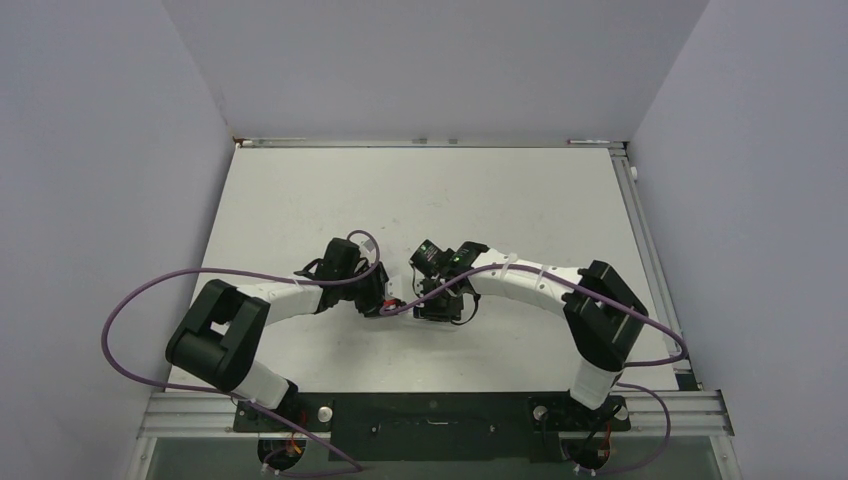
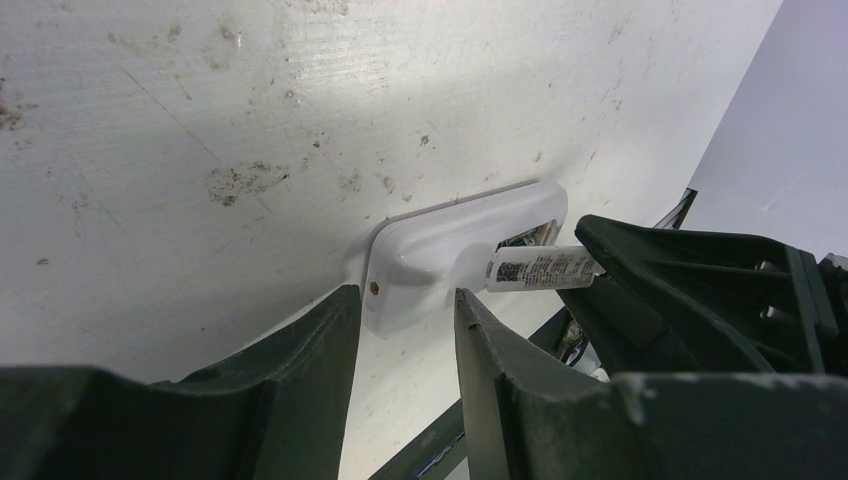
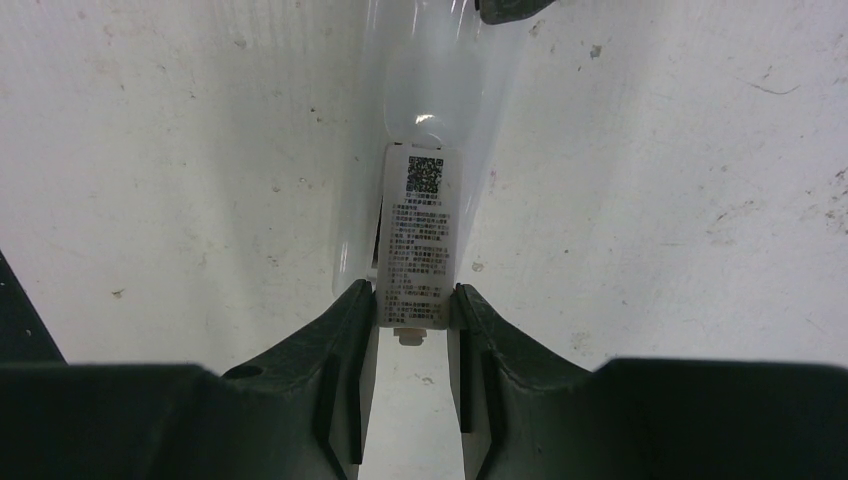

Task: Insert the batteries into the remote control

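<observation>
1. While both arms meet at the middle of the surface [image 1: 300, 200], a little toward its near edge, open room runs to the far edge and out to both side edges.
2. The left gripper [image 2: 405, 300] straddles one end of the remote [image 2: 450, 240]. Its jaws sit just beside both flanks, and it cannot be told whether they pinch.
3. The right gripper [image 3: 415, 300] is clamped on the outer end of the cover [image 3: 418, 230].
4. The remote lies flat mid-surface between the grippers, slot [image 2: 525, 236] upward.
5. The labelled cover reaches from the jaws to the slot's end.
6. No batteries show, and the slot's inside is partly hidden.
7. The step looks like cover work at the slot. Next, the remote likely needs bracing and the cover a straight move along the remote's length, since the grippers stand near each other.
</observation>
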`<state>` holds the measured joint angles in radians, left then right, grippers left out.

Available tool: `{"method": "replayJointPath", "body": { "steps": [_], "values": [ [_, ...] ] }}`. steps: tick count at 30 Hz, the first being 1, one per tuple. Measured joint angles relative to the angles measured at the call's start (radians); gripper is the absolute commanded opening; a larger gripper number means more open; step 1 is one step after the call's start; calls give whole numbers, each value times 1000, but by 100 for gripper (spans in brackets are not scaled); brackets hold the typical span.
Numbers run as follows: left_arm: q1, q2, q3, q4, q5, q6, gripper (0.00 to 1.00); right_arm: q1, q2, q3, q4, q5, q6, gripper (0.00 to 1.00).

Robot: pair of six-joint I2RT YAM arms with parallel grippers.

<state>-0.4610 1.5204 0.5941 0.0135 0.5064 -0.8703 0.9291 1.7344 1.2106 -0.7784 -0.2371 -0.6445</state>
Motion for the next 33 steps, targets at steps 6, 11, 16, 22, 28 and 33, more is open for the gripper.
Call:
{"method": "replayJointPath", "body": {
  "steps": [6, 11, 16, 22, 28, 33],
  "values": [
    [0, 0, 0, 6, 6, 0, 35, 0, 11, 0, 0, -4, 0, 8],
    [-1, 0, 0, 9, 7, 0, 35, 0, 11, 0, 0, -3, 0, 8],
    [-1, 0, 0, 12, 8, 0, 35, 0, 11, 0, 0, -2, 0, 8],
    [-2, 0, 0, 13, 13, 0, 35, 0, 11, 0, 0, 3, 1, 8],
    [-4, 0, 0, 13, 14, 0, 35, 0, 11, 0, 0, 5, 2, 8],
    [-8, 2, 0, 14, 14, 0, 35, 0, 10, 0, 0, 5, 2, 8]
  ]
}}
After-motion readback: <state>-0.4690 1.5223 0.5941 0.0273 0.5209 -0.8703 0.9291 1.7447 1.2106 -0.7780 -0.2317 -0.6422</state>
